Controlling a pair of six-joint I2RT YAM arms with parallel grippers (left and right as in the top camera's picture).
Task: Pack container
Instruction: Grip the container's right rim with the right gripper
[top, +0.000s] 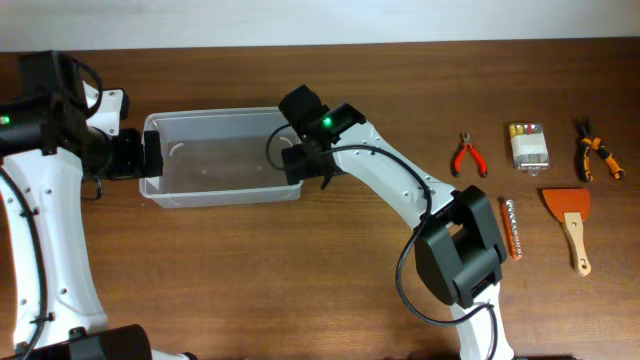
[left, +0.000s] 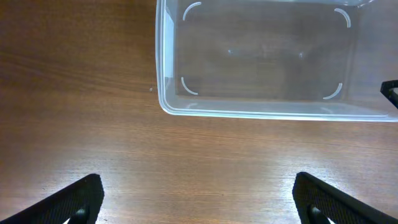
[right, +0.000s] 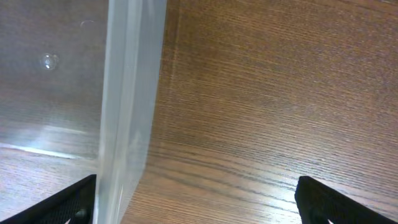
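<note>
**As it lies on the wood, the container (top: 220, 195) is flanked at both ends**

Where the wooden surface (top: 250, 280) reaches its far left part, the clear plastic container lies with its long sides running across the overhead view. The left tool (left: 198, 202) faces the container's left end with its fingers spread wide, pinching nothing, and a strip of bare wood lies between them and the rim. The right tool (right: 198, 202) is at the right end, also spread. The end wall's rim runs between its fingers, close to one of them; I cannot tell whether they touch. Well apart to the right lie red-handled pliers (top: 467, 155), a small clear box of bits (top: 529, 146), orange-and-black pliers (top: 597, 157), an orange scraper (top: 567, 205) with a wooden handle, and a slim silver-and-orange rod (top: 512, 228).
</note>
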